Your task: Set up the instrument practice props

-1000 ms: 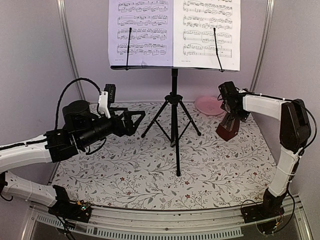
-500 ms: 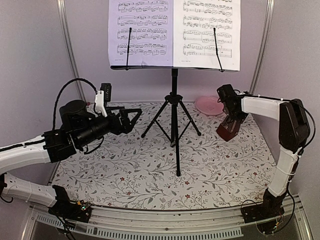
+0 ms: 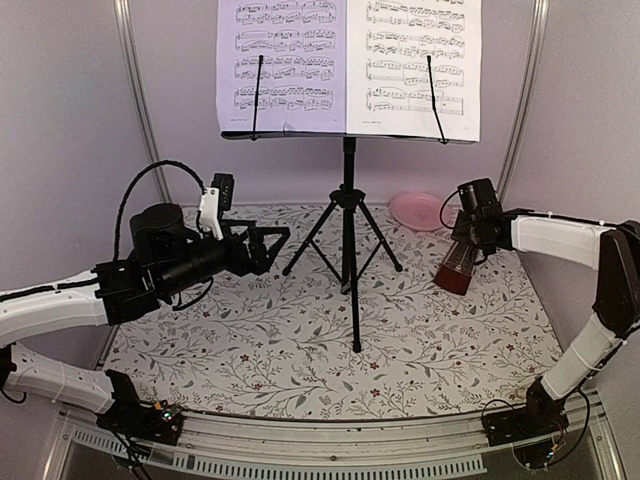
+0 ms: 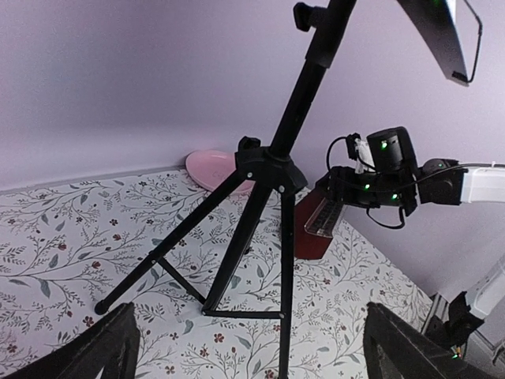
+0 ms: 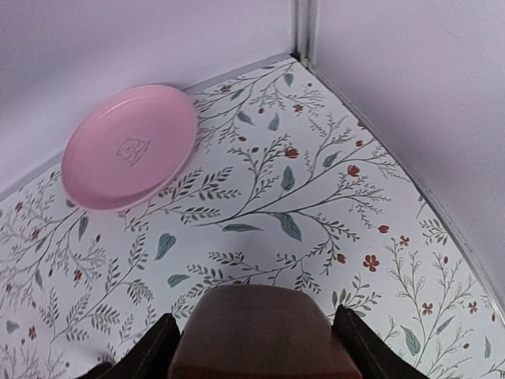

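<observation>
Since the next move turns on the metronome [image 5: 264, 332], look first at how it sits against the right fingers [image 5: 154, 351]. In the right wrist view its squared top lies straight ahead of them, with one dark finger against each flank and no gap showing on either side. I read that as a grip on the upper part of the body.

From above, the metronome [image 3: 458, 268] hangs just under the right arm's fingers with its long axis off plumb. The top leans up toward the wrist and the wider base points down toward the tabletop [image 3: 300, 340]. You cannot tell from these views whether the base touches the cloth. It is at the far right of the tabletop, near the pink plate [image 5: 130, 146] and to the right of the stand [image 3: 348, 230] legs.

The right arm is the one on it. The left fingers [image 4: 102, 351] are spread wide and empty, aimed at the tripod from the other side and well apart from the metronome. Leave that arm out of this.

The metronome is a small, dark red-brown pyramid with smooth, glossy wood-like faces. In the left wrist view it shows what looks like a pale, clear panel [image 4: 322, 217] on one face. Its sides taper toward the top, so a clamp high up could slip.

The stand is upright, with two pages [image 3: 285, 60] on its desk.
</observation>
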